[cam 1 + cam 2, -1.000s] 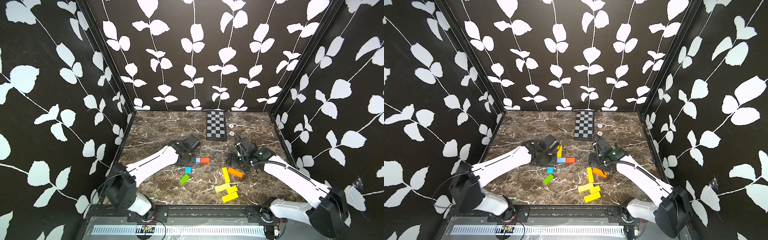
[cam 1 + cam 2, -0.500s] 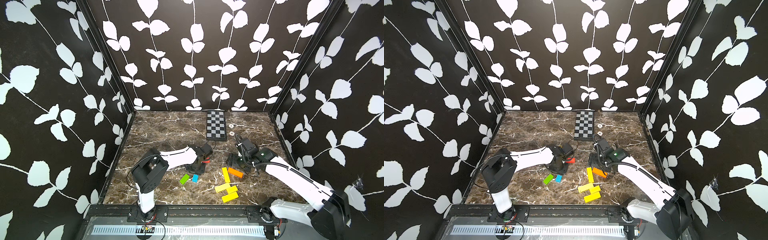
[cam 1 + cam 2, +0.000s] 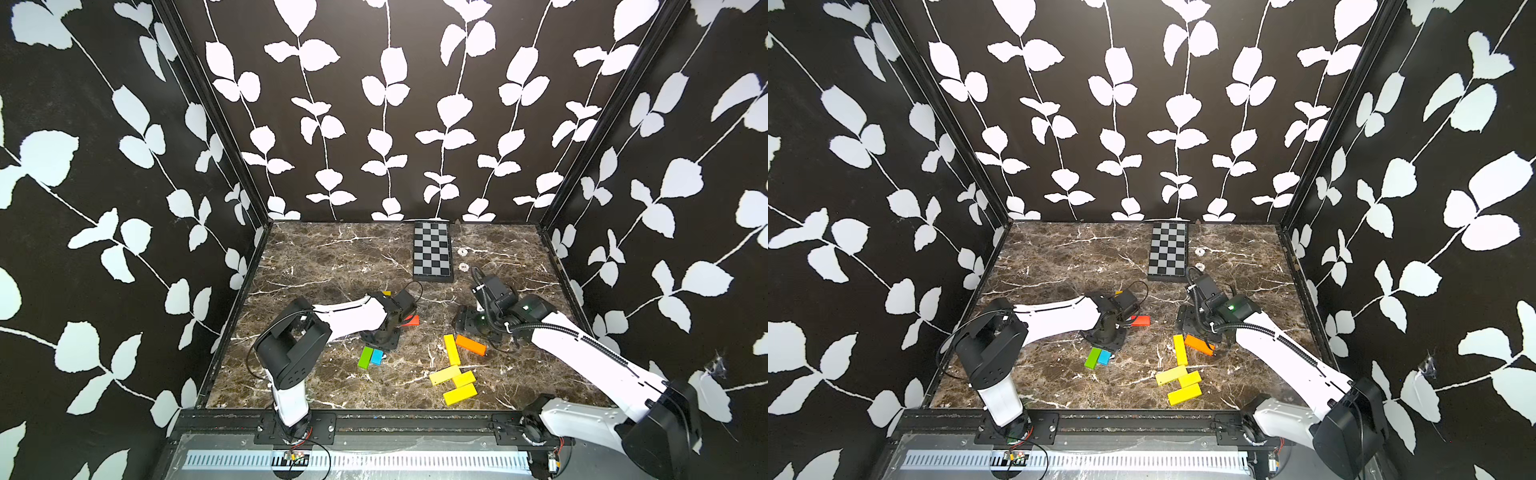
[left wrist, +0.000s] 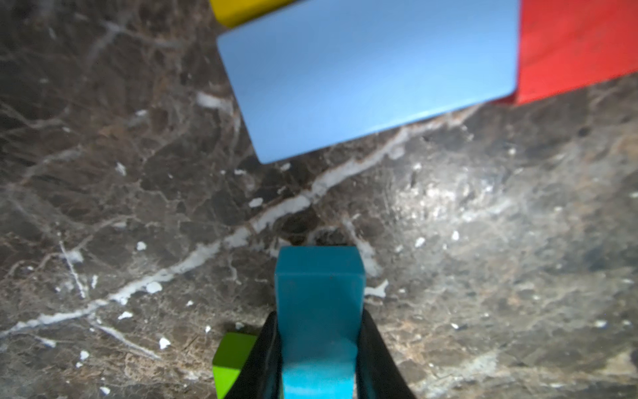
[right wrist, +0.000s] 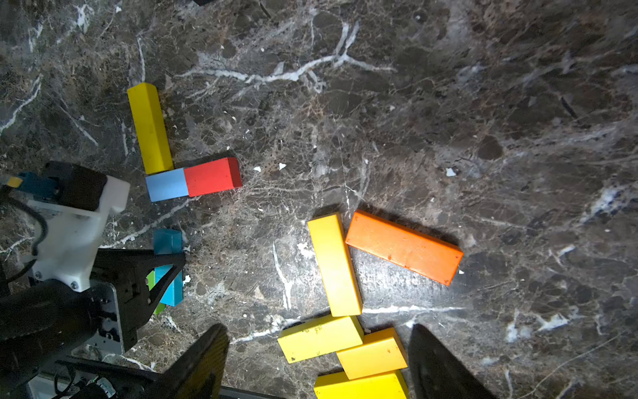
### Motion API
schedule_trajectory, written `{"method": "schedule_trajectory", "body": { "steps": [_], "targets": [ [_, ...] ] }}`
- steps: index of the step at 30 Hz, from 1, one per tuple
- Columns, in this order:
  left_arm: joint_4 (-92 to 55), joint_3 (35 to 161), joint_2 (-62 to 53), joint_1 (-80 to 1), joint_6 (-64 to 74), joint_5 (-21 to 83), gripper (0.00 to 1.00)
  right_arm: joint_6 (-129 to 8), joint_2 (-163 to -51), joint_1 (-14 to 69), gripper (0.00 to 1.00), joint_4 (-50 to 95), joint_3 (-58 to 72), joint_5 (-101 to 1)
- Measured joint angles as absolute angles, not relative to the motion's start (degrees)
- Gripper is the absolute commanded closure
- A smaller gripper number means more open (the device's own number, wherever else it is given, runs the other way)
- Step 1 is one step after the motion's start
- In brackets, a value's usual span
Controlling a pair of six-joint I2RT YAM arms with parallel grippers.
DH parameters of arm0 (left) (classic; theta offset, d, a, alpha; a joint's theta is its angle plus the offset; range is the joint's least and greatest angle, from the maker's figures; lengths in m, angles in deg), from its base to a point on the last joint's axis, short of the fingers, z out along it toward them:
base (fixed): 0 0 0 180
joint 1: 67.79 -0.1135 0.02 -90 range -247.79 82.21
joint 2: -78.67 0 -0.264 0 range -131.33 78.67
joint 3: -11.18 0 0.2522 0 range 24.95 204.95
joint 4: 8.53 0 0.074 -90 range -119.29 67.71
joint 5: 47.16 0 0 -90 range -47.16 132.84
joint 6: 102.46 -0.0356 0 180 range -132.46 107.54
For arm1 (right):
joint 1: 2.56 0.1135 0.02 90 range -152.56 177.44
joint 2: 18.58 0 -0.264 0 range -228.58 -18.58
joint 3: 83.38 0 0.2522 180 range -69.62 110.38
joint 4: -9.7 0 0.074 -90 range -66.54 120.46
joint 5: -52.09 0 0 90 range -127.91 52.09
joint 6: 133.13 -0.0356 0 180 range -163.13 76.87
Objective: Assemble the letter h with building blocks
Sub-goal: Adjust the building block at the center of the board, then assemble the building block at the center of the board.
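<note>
Top views: the left gripper [image 3: 381, 341] is clamped on the blue block [image 3: 377, 356] just nearside of the red block [image 3: 411, 320], with the green block [image 3: 365, 357] touching the blue one. The orange block [image 3: 470, 345] and the yellow cluster [image 3: 446, 374] lie loose to the right of the red block.
Left wrist: the blue block is pinched between the jaws, apart from the light blue block [image 4: 362, 86], which abuts the red block.
Right wrist: the right gripper [image 5: 317, 330] is spread and empty. The long yellow block [image 5: 149, 127], the light blue block and the red block form only a corner, so the h looks barely begun.
</note>
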State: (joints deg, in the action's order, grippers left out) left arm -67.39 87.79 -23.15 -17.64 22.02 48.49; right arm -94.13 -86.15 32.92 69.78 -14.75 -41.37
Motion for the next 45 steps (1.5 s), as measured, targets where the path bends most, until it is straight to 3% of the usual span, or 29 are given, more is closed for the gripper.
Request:
{"method": "schedule_trajectory", "body": {
  "steps": [1, 3, 5, 7, 11, 23, 25, 28, 30, 34, 40, 45],
  "targets": [
    [-67.4, 87.9, -23.2, -17.6, 21.7, 48.5, 0.56, -94.1, -86.1, 32.9, 0.20, 70.0, -14.6, -41.4],
    [-67.7, 88.3, -23.5, -17.6, 21.9, 48.5, 0.56, -94.1, -86.1, 32.9, 0.20, 70.4, -14.4, -41.4],
    [-67.6, 88.5, -23.8, -17.7, 22.0, 48.2, 0.60, -94.1, -86.1, 32.9, 0.20, 71.1, -14.2, -41.3],
    [-67.6, 88.7, -24.0, -17.7, 22.4, 47.8, 0.73, -94.1, -85.7, 32.9, 0.20, 71.6, -14.1, -41.2],
    [-67.8, 89.3, -24.3, -17.7, 22.5, 47.8, 0.87, -94.1, -84.6, 32.9, 0.20, 72.6, -14.1, -40.5],
    [-68.6, 92.8, -27.0, -19.2, 24.0, 47.6, 0.97, -94.1, -84.3, 32.9, 0.20, 72.8, -14.1, -40.3],
    [-68.4, 92.8, -27.0, -19.8, 24.5, 47.3, 0.92, -94.1, -84.3, 32.9, 0.20, 72.8, -14.1, -40.3],
    [-68.0, 92.8, -27.0, -20.4, 25.4, 46.9, 0.58, -94.1, -84.3, 32.9, 0.20, 72.8, -14.1, -40.3],
    [-67.5, 92.8, -27.2, -20.7, 26.0, 46.7, 0.54, -94.1, -84.3, 32.9, 0.20, 72.8, -14.1, -40.3],
    [-67.1, 92.7, -27.2, -21.0, 26.5, 45.4, 0.63, -94.1, -84.3, 32.9, 0.20, 72.9, -14.1, -40.3],
    [-66.0, 92.0, -26.5, -21.0, 27.0, 45.3, 0.87, -94.1, -84.3, 32.9, 0.20, 72.9, -14.1, -40.3],
    [-66.1, 92.2, -26.8, -21.0, 27.2, 45.3, 0.94, -94.1, -84.3, 32.9, 0.20, 72.8, -14.1, -40.5]
  ]
}}
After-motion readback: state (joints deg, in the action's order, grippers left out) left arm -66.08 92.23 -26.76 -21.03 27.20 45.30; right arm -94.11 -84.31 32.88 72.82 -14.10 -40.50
